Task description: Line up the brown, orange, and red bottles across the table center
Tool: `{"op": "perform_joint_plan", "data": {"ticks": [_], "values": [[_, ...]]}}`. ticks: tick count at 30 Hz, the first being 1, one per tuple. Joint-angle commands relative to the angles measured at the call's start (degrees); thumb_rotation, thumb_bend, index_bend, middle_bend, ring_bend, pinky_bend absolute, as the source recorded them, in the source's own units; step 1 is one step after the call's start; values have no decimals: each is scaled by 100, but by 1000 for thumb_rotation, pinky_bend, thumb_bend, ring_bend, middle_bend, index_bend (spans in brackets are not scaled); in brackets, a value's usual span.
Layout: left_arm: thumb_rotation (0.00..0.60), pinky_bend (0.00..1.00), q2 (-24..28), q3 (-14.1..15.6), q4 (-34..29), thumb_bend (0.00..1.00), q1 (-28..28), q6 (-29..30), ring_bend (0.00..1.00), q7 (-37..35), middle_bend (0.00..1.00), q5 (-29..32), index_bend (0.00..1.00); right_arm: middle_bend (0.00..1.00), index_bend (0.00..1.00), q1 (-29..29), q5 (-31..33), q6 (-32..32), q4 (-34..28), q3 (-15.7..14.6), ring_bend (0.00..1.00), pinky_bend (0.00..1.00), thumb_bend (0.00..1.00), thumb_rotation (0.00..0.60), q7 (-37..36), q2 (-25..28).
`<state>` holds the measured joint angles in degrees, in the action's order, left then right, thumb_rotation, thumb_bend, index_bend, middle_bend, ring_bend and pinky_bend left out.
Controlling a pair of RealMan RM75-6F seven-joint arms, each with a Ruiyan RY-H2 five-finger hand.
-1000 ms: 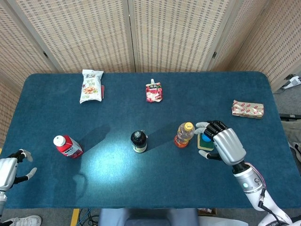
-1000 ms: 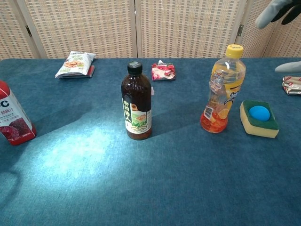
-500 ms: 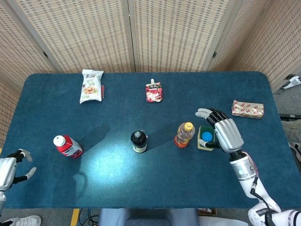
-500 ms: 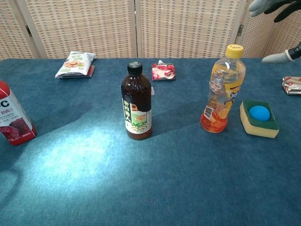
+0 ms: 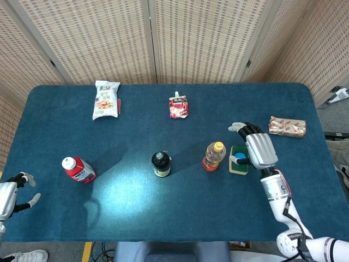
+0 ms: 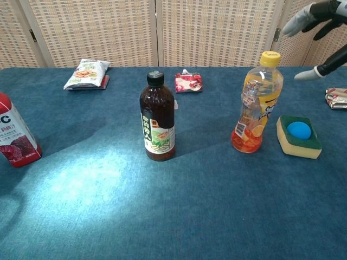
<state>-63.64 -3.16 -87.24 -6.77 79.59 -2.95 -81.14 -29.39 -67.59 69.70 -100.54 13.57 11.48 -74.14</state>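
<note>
At the far left edge the left hand (image 5: 10, 197) pokes in past the table corner, mostly cut off, its fingers apart and holding nothing; the chest view does not show it at all. Next comes the red bottle (image 5: 78, 170), white-capped and blocky; the chest view shows much of it, cut off at the left border. Up near the back edge lies a crinkly white snack bag (image 5: 106, 100), flat on the blue felt-like table (image 5: 49, 120).

The brown bottle (image 6: 157, 117) stands upright at the table's middle, dark glassy body, black cap, pale label whose print is too small to read. Behind it lies one small red pouch (image 5: 178, 107). To the right stands the orange bottle (image 6: 257, 103), clear ribbed plastic with a yellow cap, only partly full. Three bottles, well apart.

Just beside it sits a green-and-yellow sponge (image 6: 298, 137) cradling a blue ball (image 6: 299, 130). The right hand (image 5: 254, 146) hovers above the sponge, fingers spread, empty; the chest view shows only its fingertips. One shiny red-and-cream packet (image 5: 287, 126) lies farthest right.
</note>
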Motion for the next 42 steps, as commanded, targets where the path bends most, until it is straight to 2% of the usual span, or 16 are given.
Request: {"op": "perform_joint_plan", "data": {"ticks": [1, 10, 20, 37, 42], "values": [[600, 668, 1, -2, -6, 227, -1, 4, 449, 0, 363, -1, 509, 214, 268, -25, 370, -451, 112, 77, 175, 252, 0, 600, -480, 11], [600, 668, -4, 6, -6, 227, -4, -9, 450, 18, 363, 7, 509, 212, 254, 2, 107, -964, 918, 7, 175, 252, 0, 600, -1946, -328], [600, 668, 17, 5, -27, 227, 4, 2, 449, -27, 363, 8, 509, 212, 254, -66, -716, -1492, 1712, -194, 175, 252, 0, 600, -3913, -636], [600, 668, 26, 9, -27, 227, 0, -14, 449, -47, 363, 13, 510, 220, 254, -312, -1608, -1297, 3038, -413, 176, 253, 0, 600, -5696, -1430], [600, 668, 37, 3, -32, 226, 3, -9, 449, -67, 363, 21, 510, 287, 255, -384, -1627, -1280, 3324, -428, 208, 332, 0, 600, -5882, -1640]]}}
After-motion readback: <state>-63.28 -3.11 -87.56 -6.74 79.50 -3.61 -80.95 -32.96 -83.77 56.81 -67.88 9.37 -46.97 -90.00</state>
